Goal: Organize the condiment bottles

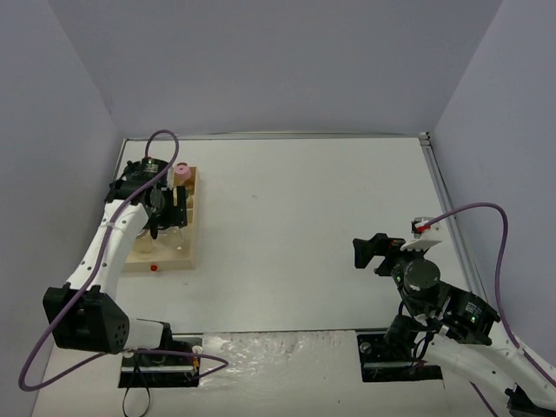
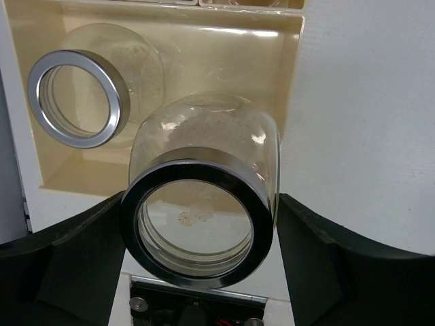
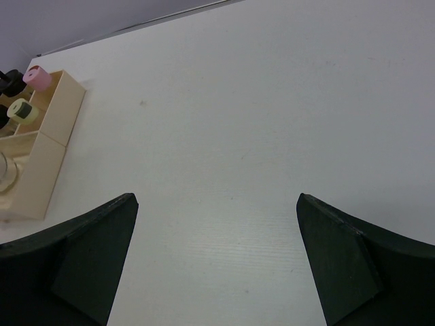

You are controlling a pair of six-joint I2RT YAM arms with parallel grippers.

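My left gripper (image 2: 202,200) is shut on a wide clear jar (image 2: 204,129) with a silvery ring lid and tan powder inside. It holds the jar over the near edge of a large compartment of the pale wooden tray (image 2: 292,68). A second wide jar (image 2: 41,75) stands in that compartment to the left. In the top view the left gripper (image 1: 165,208) is over the tray (image 1: 156,256), with a pink-capped jar (image 1: 182,170) at its far end. The right wrist view shows pink-capped (image 3: 37,78), yellow-green-capped (image 3: 22,111) and black-capped (image 3: 10,80) jars in the tray. My right gripper (image 3: 216,198) stands open over bare table.
The tray (image 3: 41,170) lies at the table's left side near the left wall. A small red object (image 1: 153,268) sits at the tray's near edge. The right gripper (image 1: 369,252) hangs at the right, pointing left. Grey walls close off three sides.
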